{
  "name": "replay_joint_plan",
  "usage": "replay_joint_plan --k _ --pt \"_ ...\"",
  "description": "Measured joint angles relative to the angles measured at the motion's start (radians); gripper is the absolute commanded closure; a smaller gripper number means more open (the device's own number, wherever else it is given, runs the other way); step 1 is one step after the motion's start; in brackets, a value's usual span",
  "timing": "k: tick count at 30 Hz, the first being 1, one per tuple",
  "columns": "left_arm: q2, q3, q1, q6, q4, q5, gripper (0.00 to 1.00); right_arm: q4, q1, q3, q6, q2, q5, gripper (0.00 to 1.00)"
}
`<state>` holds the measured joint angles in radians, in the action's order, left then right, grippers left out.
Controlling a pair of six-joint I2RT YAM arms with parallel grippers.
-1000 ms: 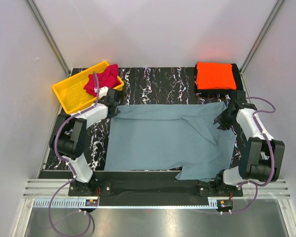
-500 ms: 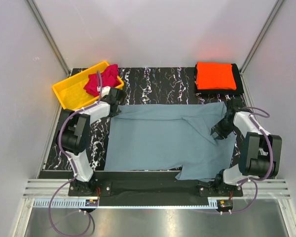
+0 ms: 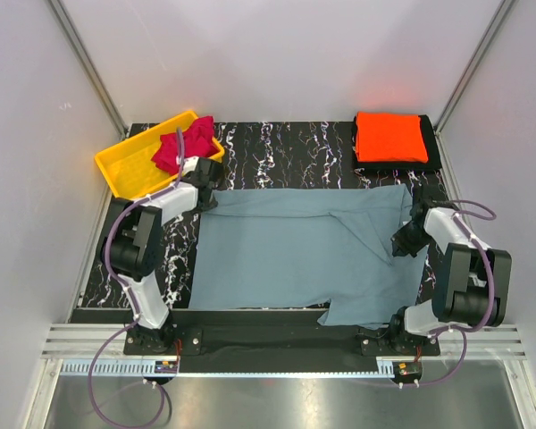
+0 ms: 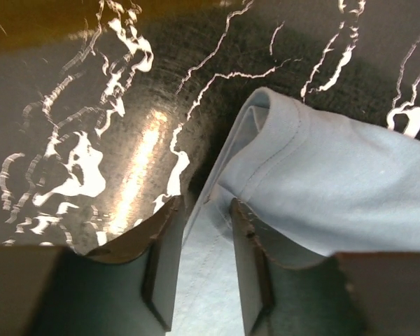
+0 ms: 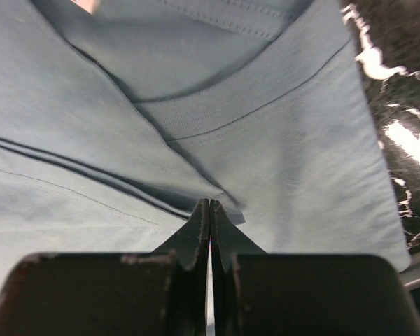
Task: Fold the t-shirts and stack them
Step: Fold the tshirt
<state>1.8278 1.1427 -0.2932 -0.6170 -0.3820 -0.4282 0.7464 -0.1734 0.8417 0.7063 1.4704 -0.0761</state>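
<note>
Yellow bin [image 3: 125, 172] — crimson t-shirt [image 3: 182, 146] bunched inside, grey-blue t-shirt [image 3: 295, 259] spread nearby

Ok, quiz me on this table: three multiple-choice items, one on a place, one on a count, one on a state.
1. The crimson-magenta cloth t-shirt lies:
A. in the yellow plastic bin at the far left
B. at the far right corner
C. at the near edge

2. T-shirts in view:
A. two
B. three
C. five

3. The right end effector is:
A. wide open
B. shut
C. out of view

Answers:
1. A: it is heaped in the bin.
2. B: the crimson one, the folded bright orange cloth t-shirt and the spread-out dusty grey-blue cloth t-shirt.
3. B: the right wrist view shows its fingers pressed together at a fold of the grey-blue shirt.
</note>
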Motion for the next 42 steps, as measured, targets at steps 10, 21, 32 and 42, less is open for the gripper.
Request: replay_joint_plan --k 10,21,32,42 --pt "-0.039 0.082 0.090 0.245 0.002 0.247 0.50 0.001 -0.014 -0.003 -0.031 -0.027 -0.058 1.00" --pt "0.019 0.126 0.120 0.394 0.037 0.434 0.53 -0.009 -0.018 -0.005 -0.048 -0.034 -0.052 1.00" --pt "0.125 0.201 0.119 0.441 0.016 0.440 0.95 -0.016 -0.035 -0.005 -0.048 -0.029 -0.026 1.00" --pt "0.156 0.296 0.119 0.432 0.017 0.409 1.00 -0.016 -0.096 -0.024 -0.047 0.003 -0.054 1.00"
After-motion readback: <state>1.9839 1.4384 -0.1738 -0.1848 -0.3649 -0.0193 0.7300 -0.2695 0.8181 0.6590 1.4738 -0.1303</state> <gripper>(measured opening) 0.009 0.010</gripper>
